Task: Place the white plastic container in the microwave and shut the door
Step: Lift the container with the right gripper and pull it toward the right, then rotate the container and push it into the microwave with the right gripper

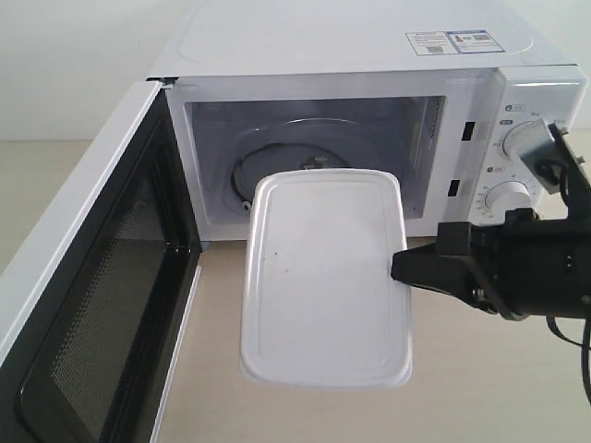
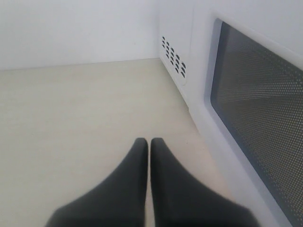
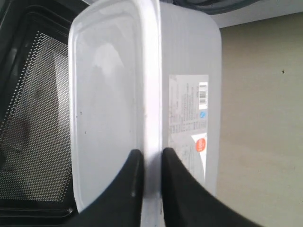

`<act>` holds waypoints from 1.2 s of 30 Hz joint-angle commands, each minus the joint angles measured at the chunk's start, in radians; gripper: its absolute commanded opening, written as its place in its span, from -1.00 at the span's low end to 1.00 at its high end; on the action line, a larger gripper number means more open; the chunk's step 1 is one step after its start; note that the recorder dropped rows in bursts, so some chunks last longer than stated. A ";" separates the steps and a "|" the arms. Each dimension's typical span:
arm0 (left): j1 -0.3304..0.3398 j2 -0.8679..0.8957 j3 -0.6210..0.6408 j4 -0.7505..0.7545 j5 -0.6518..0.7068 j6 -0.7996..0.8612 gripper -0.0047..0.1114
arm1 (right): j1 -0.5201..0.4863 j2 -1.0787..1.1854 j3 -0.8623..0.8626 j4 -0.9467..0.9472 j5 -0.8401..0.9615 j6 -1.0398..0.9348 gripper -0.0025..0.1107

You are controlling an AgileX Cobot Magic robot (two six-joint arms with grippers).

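The white plastic container hangs tilted in the air, near end down, in front of the microwave, its far end at the mouth of the open cavity. My right gripper is shut on the rim of its right side. In the right wrist view the two black fingers pinch the lid's rim of the container, with the red-marked label beside them. The door stands wide open on the left. My left gripper is shut and empty, just outside the door's mesh window.
The glass turntable shows inside the cavity behind the container. Two round dials sit on the microwave's right panel, close above my right arm. The pale tabletop lies under the container.
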 commanded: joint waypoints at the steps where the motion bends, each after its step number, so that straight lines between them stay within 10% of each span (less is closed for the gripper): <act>1: 0.002 -0.002 0.004 0.001 0.000 0.002 -0.85 | -0.006 -0.065 0.027 0.011 0.011 0.017 -0.96; 16: 0.002 -0.002 0.004 0.001 0.000 0.002 -0.85 | 0.023 -0.076 0.073 0.011 0.012 0.076 -0.96; 29: 0.002 -0.002 0.004 0.001 0.000 0.002 -0.85 | 0.434 -0.076 0.003 0.011 -0.530 0.371 -0.96; 36: 0.002 -0.002 0.004 0.001 0.000 0.002 -0.85 | 0.643 -0.076 -0.007 -0.386 -0.854 0.934 -0.96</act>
